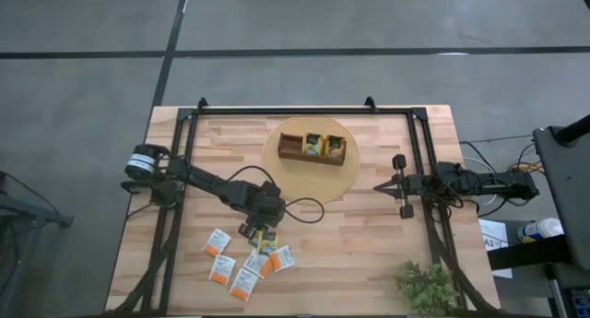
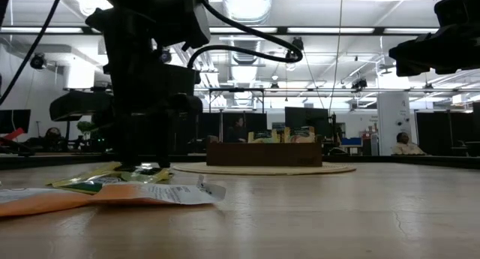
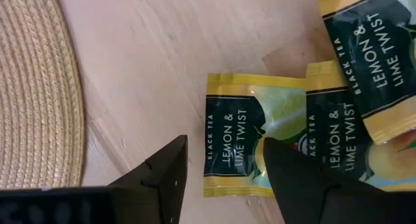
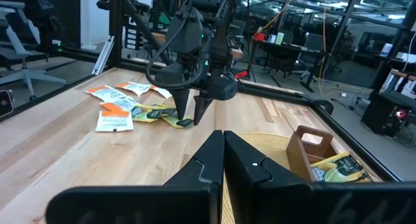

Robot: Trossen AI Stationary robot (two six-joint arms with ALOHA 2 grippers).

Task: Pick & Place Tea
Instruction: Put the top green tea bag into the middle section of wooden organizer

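- Down at the near-left part of the wooden table [image 1: 369, 253], the left gripper [image 1: 259, 231] stands over the loose pile of tea packets [image 1: 247, 263], fingertips pointing at the tabletop.
- Its jaws are apart, and in the left wrist view they straddle one yellow-green packet [image 3: 253, 143] printed "Lemon & Lime Twist" (the packet lies flat on the wood, and nothing shows it being lifted).
- Two more packets of the same kind [image 3: 367, 62] overlap beside it, one partly covering the next.
- Seen from the right wrist view, the left gripper's two dark fingers [image 4: 181, 110] come down on either side of the yellow-green packet's edge, with white-and-orange packets [image 4: 117, 104] scattered just behind it.
- From above, the white-and-orange packets lie spread nearer the table's front edge than the gripper, some overlapping.
- A brown wooden tray [image 1: 313, 148] sits on a round woven mat [image 1: 281, 175] toward the back middle of the table; its two right-hand compartments hold yellow-green packets, while the left one looks bare.
- The right gripper [image 1: 382, 186] waits at the table's right side, near the mat's edge, with its jaws pressed together on nothing.
- A small green plant [image 1: 426, 286] stands at the near-right corner.
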